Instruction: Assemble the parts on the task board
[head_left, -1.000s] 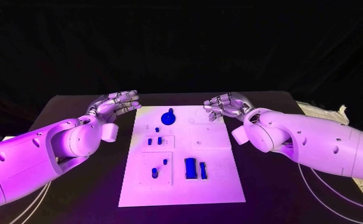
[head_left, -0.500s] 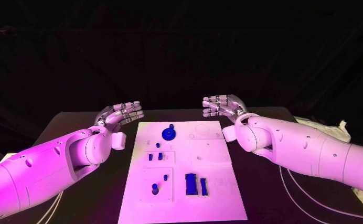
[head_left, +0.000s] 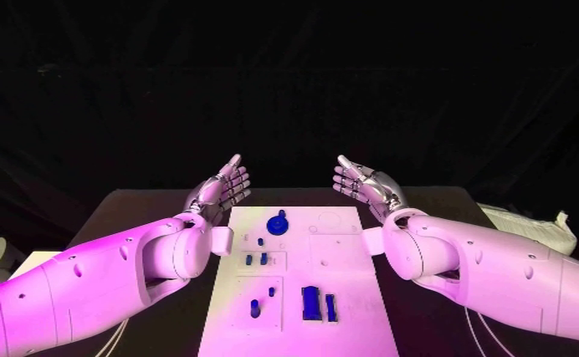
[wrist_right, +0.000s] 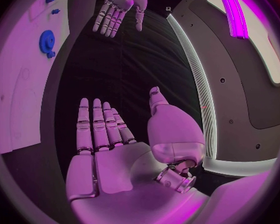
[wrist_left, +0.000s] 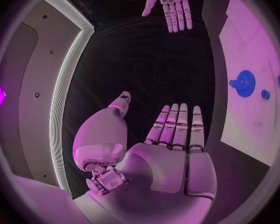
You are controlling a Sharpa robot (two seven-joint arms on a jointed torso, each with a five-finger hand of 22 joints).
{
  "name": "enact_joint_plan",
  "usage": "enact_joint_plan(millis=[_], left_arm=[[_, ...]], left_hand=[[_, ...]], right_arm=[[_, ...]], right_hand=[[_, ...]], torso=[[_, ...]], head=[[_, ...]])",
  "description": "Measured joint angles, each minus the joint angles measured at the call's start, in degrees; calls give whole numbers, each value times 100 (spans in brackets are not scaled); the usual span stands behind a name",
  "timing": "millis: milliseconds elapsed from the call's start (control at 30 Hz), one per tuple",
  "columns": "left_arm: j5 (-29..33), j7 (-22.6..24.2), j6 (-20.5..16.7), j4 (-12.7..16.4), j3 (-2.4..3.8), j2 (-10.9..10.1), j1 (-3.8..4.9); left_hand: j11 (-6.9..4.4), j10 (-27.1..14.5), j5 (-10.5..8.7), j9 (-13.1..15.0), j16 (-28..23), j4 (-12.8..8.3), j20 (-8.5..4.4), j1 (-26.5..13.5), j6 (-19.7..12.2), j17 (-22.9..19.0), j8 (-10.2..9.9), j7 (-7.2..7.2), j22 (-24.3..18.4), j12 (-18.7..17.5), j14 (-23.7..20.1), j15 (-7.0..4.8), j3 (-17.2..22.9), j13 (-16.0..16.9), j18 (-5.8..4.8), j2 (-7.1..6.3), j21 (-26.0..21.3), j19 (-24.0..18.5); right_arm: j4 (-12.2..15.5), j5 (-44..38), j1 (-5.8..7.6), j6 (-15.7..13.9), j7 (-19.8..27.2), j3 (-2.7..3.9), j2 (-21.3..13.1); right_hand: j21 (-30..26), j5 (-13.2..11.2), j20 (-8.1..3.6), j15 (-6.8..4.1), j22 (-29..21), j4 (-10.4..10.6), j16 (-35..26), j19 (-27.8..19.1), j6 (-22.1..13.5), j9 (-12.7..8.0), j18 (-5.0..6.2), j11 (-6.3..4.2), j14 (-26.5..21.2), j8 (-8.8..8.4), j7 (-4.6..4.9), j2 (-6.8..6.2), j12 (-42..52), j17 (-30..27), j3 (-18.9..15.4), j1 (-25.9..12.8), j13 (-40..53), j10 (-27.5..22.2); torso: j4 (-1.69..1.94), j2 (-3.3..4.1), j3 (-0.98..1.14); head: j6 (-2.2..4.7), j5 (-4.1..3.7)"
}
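Observation:
The white task board (head_left: 340,273) lies in the middle of the black table, seen also in the left wrist view (wrist_left: 246,45) and the right wrist view (wrist_right: 18,99). A round blue part (head_left: 279,223) (wrist_left: 244,82) (wrist_right: 47,41) sits near its far edge. Small blue pegs (head_left: 254,250) lie at mid-board, and two blue blocks (head_left: 319,302) at the near end. My left hand (head_left: 223,186) (wrist_left: 177,134) (wrist_right: 120,7) is raised beyond the board's far left corner, fingers straight, empty. My right hand (head_left: 366,183) (wrist_right: 102,129) (wrist_left: 170,2) is held likewise past the far right corner.
Black table (head_left: 133,215) surface runs on both sides of the board. Pale sheets (head_left: 531,227) lie at the table's right edge. Behind the table hangs a dark backdrop.
Both hands have uncurled their fingers to flat, open palms. The head camera has tilted up, so the whole scene sits lower.

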Motion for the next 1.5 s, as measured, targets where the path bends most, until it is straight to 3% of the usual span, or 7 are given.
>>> enact_joint_plan(millis=[133,400,600,667,1267,1400,1500], left_arm=[[-189,144,-557,419,53,-100,-135],[-488,396,-1431,837,100,-214,-272],[-597,494,-1694,864,103,-221,-277],[-619,514,-1741,865,103,-221,-277],[-683,573,-1877,867,104,-222,-278],[-685,577,-1884,867,104,-222,-278],[-688,580,-1888,868,104,-222,-278]], left_hand=[[-119,-479,-48,-7,-105,-1,-109,-592,-450,-29,-23,-231,-178,-27,-426,-68,-185,-10,0,90,-9,-353],[-218,-1259,-87,-18,-500,-4,-501,-1568,-1184,-48,-22,-465,-470,-30,-1124,-126,-487,-18,-407,162,-8,-908],[-238,-1702,-87,-20,-607,-6,-654,-2111,-1598,-54,-22,-516,-634,-30,-1514,-136,-642,-22,-456,179,-30,-1227],[-240,-1811,-87,-20,-615,-3,-672,-2254,-1709,-54,-22,-526,-743,-30,-1613,-141,-695,-21,-539,180,-30,-1323],[-248,-2528,-86,-18,-639,-2,-733,-3137,-2352,-54,-22,-538,-1164,-30,-2231,-132,-1165,-20,-541,185,-30,-1922],[-248,-2612,-86,-18,-639,-2,-727,-3236,-2425,-53,-22,-545,-1176,-30,-2355,-150,-1165,-20,-540,193,-30,-2115],[-257,-3085,-86,-17,-639,-4,-733,-3513,-2921,-53,-22,-547,-1184,-30,-2781,-145,-1211,-20,-540,183,-30,-2312]], right_arm=[[358,244,-26,-430,193,-37,-41],[546,542,-49,-940,430,-60,-67],[547,633,-49,-1067,500,-60,-70],[547,653,-49,-1093,515,-59,-70],[549,709,-49,-1174,560,-59,-70],[550,713,-49,-1180,563,-59,-69],[550,715,-49,-1182,564,-59,-70]], right_hand=[[-44,-102,-220,-15,-103,-24,0,-504,-427,-48,-40,-66,-530,0,-225,-15,-23,-218,24,-669,-7,-502],[-68,-166,-425,-28,-182,-50,-22,-1324,-1139,-84,-353,-115,-1401,0,-427,-27,-23,-472,50,-1769,-19,-1310],[-67,-187,-470,-26,-199,-55,-22,-1779,-1532,-88,-533,-125,-1887,0,-469,-30,-23,-528,56,-2383,-19,-1760],[-87,-188,-472,-31,-202,-55,-22,-1903,-1636,-90,-532,-130,-2013,0,-478,-29,-23,-534,56,-2541,-19,-1880],[-90,-187,-499,-31,-205,-55,-21,-2644,-2274,-92,-619,-133,-2810,-21,-496,-37,-23,-552,55,-3538,-18,-2613],[-90,-187,-493,-28,-205,-55,-21,-3268,-2847,-92,-619,-131,-3459,-21,-496,-31,-23,-552,55,-4106,-18,-3229],[-90,-187,-492,-31,-205,-55,-21,-3329,-2865,-91,-620,-133,-3523,-21,-497,-31,-23,-552,55,-4446,-21,-3287]], torso=[[-86,-90,21],[-132,-140,32],[-141,-148,32],[-141,-148,34],[-142,-150,33],[-142,-150,33],[-143,-150,34]], head=[[23,116],[29,150],[29,151],[29,151],[29,151],[29,151],[29,151]])
